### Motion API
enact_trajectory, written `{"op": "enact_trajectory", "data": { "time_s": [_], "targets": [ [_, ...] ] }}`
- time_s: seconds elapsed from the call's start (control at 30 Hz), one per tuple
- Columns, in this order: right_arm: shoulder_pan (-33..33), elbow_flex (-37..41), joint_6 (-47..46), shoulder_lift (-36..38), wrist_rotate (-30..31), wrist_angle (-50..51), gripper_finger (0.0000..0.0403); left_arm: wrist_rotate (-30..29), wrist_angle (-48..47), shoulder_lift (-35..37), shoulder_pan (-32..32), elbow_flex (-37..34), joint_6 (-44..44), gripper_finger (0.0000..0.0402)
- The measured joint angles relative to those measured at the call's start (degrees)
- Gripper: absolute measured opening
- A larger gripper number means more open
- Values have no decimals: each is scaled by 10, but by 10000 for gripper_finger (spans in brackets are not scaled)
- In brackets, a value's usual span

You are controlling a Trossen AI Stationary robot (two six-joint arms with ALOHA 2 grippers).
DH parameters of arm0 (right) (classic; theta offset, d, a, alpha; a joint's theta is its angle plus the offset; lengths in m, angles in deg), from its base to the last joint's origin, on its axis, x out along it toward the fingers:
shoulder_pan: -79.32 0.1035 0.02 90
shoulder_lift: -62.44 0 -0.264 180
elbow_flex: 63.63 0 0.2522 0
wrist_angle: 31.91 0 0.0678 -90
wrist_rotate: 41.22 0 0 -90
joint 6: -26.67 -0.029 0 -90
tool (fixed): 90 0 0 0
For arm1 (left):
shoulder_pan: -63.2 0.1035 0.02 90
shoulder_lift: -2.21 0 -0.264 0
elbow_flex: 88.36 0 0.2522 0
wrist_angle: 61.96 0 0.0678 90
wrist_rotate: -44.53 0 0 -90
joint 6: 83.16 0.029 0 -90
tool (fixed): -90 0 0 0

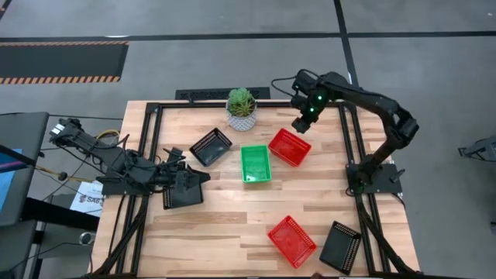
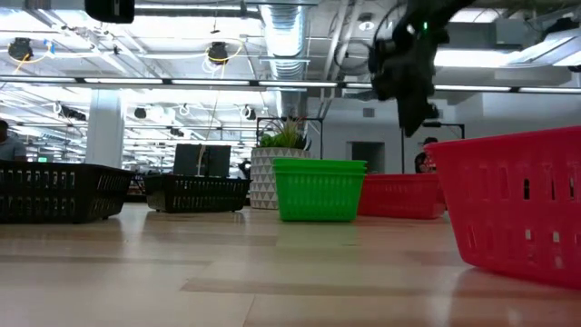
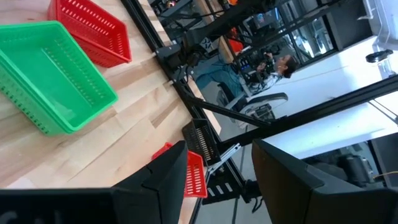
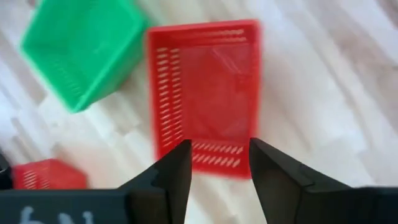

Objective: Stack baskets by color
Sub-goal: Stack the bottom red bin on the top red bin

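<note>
left tool: high over the left side of the worktop, well above the black basket at left; fingers parted with a gap, nothing seen between them
black basket at left: on the worktop's left side, partly under the left arm
second black basket: left of centre, far half, tilted, near the plant; apart from the green one
plant: white pot, far edge, about centre
green basket: centre of worktop; low view shows a doubled rim, so it looks like more than one nested, count unclear
far red basket: just right of the green one, corner close to it, tilted; sitting on the worktop, not held
right tool: in the air above the far end of the far red basket; wrist view shows fingers apart, empty, basket well below them
near red basket: near edge, right of centre, tilted
third black basket: near right corner, just beside the near red one, at the worktop edge
person: in the room beyond the worktop, seen in the left wrist view
</note>
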Motion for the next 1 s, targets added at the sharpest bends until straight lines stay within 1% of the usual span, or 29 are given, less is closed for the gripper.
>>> {"op": "enact_trajectory", "data": {
  "time_s": [0.07, 0.17, 0.27, 0.3, 0.37, 0.43, 0.5, 0.6, 0.7, 0.8, 0.9, 1.0],
  "targets": [
    [22, -15, -25, 18, 0, 24, 182, 5, 0, 0, 0, 0, 0, 169],
    [64, -17, -81, 61, 0, 43, 179, 15, 1, 0, 0, 0, 0, 169],
    [128, -8, -172, 117, 3, 46, 174, 27, 1, 0, 0, 0, 0, 169],
    [156, -5, -204, 136, 13, 51, 174, 30, 1, 0, 0, 0, 0, 169],
    [225, 5, -278, 174, 48, 50, 173, 30, 1, 0, 0, 0, 1, 169],
    [306, 21, -371, 212, 96, 49, 175, 30, 1, 0, 0, 0, 6, 169],
    [394, 40, -478, 243, 141, 50, 178, 30, 1, 0, 0, 0, 11, 169],
    [530, 69, -637, 269, 204, 44, 182, 30, 1, 0, 0, 0, 22, 169],
    [644, 96, -765, 269, 254, 34, 182, 29, 1, 0, 0, 0, 33, 169],
    [719, 119, -838, 244, 270, 14, 180, 25, 1, 0, 0, 0, 34, 169],
    [760, 127, -849, 197, 278, -18, 180, 25, 0, 0, 0, 0, 37, 169],
    [777, 127, -836, 141, 281, -59, 182, 15, 0, 0, 0, 0, 38, 169]
  ]
}}
